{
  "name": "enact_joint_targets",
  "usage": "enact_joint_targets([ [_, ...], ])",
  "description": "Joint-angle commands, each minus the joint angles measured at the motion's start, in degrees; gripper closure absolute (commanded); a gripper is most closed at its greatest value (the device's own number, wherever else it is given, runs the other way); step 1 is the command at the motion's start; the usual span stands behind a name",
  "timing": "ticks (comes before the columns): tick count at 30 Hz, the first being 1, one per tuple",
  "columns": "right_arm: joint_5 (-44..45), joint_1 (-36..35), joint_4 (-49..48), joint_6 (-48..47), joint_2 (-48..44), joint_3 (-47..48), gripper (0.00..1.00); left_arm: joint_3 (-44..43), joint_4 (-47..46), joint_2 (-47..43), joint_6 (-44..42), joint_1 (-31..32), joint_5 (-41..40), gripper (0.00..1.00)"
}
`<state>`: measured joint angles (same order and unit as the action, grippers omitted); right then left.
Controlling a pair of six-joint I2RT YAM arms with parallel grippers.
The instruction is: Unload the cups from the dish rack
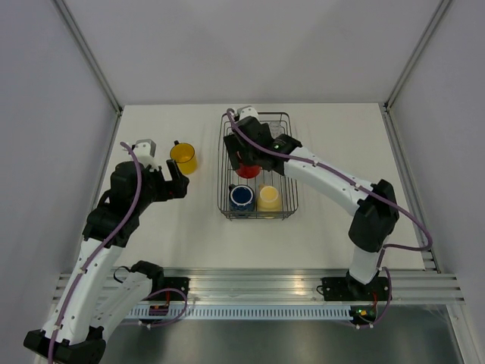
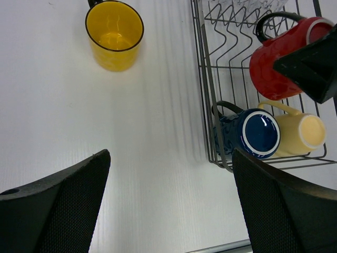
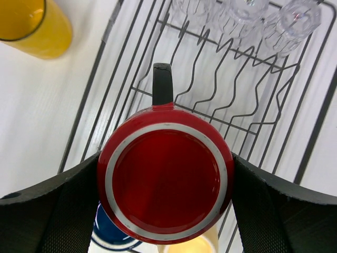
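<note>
**Dish rack** (image 1: 282, 125): dark wire basket, which stood at the far centre of the white table (image 1: 151, 227).

**Contents:**
- Red mug (image 3: 164, 182), base up, handle pointing toward the plate tines (image 3: 210, 100). The right gripper (image 3: 166, 174) was spread wide over it, with a finger pressed to each side of the mug.
- Dark blue mug (image 2: 260, 133) and pale cream mug (image 2: 303, 134), both base up. They sat side by side at the rack's near end, close beside the red one.
- Three clear tumblers (image 3: 239, 13), inverted, in a row at the far end beyond the tines.

**Outside the rack:**
- Orange-yellow mug (image 1: 184, 158), upright with its mouth up, on the table left of the wire and apart from it.
- The left gripper (image 2: 171, 179) hung near that mug, jaws fully spread, holding nothing.
</note>
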<state>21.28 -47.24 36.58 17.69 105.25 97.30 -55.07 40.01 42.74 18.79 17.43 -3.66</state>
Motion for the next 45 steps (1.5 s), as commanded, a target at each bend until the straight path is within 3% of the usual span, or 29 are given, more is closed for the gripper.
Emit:
enact_joint_targets([
  [1,0.3,0.2,-1.8,-0.9,-6.9,4.0,1.00,0.1,-3.1,-0.4,-1.2,0.1,2.3,0.00],
  [4,-1.0,0.2,-2.5,-0.6,-9.8,3.2,1.00,-0.1,-3.6,-0.2,-0.7,0.1,3.4,0.00],
  [10,-6.8,0.3,-8.4,0.8,-17.4,-1.8,1.00,-0.5,-7.0,-1.1,3.4,0.1,14.0,0.00],
  [14,-10.8,0.3,-13.6,2.2,-22.6,-5.9,1.00,3.6,-20.6,-3.2,8.5,0.1,28.4,0.00],
  [20,-15.7,0.3,-20.4,6.2,-30.6,-11.7,0.99,14.8,-46.8,-8.4,17.3,0.1,39.8,0.00],
  [24,-19.2,0.3,-23.9,9.4,-34.5,-14.5,1.00,20.3,-66.1,-8.6,24.9,0.1,42.7,0.00],
  [28,-24.1,0.3,-28.0,13.3,-37.0,-17.5,1.00,21.5,-78.5,-5.7,30.5,0.4,46.4,0.00],
  [34,-27.0,0.3,-36.0,19.6,-40.7,-23.3,1.00,20.4,-84.6,-2.9,31.0,2.2,46.2,0.02],
  [41,-29.8,0.3,-45.6,23.4,-41.8,-27.2,1.00,19.2,-89.6,0.8,32.0,6.0,45.4,0.11],
  [44,-30.5,0.3,-49.9,24.9,-42.3,-29.3,1.00,19.2,-91.2,1.5,31.7,8.4,44.1,0.19],
  [45,-30.7,0.3,-51.0,25.2,-42.5,-30.7,1.00,19.2,-92.1,1.7,31.2,9.0,43.7,0.27],
])
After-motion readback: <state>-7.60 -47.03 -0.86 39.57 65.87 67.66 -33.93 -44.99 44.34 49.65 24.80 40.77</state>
